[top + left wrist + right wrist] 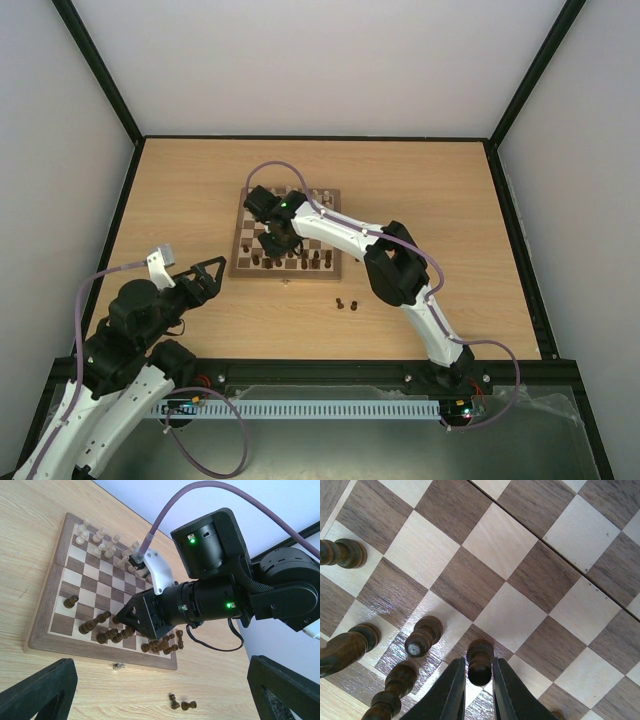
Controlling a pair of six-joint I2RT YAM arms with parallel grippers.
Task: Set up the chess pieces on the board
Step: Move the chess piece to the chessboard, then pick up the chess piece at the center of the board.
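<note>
The board (322, 205) lies mid-table, with dark chess pieces (300, 260) clustered along its near rows. My right gripper (272, 240) reaches down among them. In the right wrist view its fingers (451, 690) hug the head of a dark pawn (480, 662), which stands upright on a dark square of the board (510, 545). More dark pieces (422, 636) stand just left of it. Two dark pieces (173, 701) sit off the board on the table, one upright and one lying down. My left gripper (205, 275) hovers wide open and empty left of the board.
Cream-white chessmen (105, 542) fill the board's far rows. A small metal bit (118, 666) lies on the table just in front of the board's near edge. The right arm (210, 600) stretches over the board's right half. Black frame rails border the tabletop.
</note>
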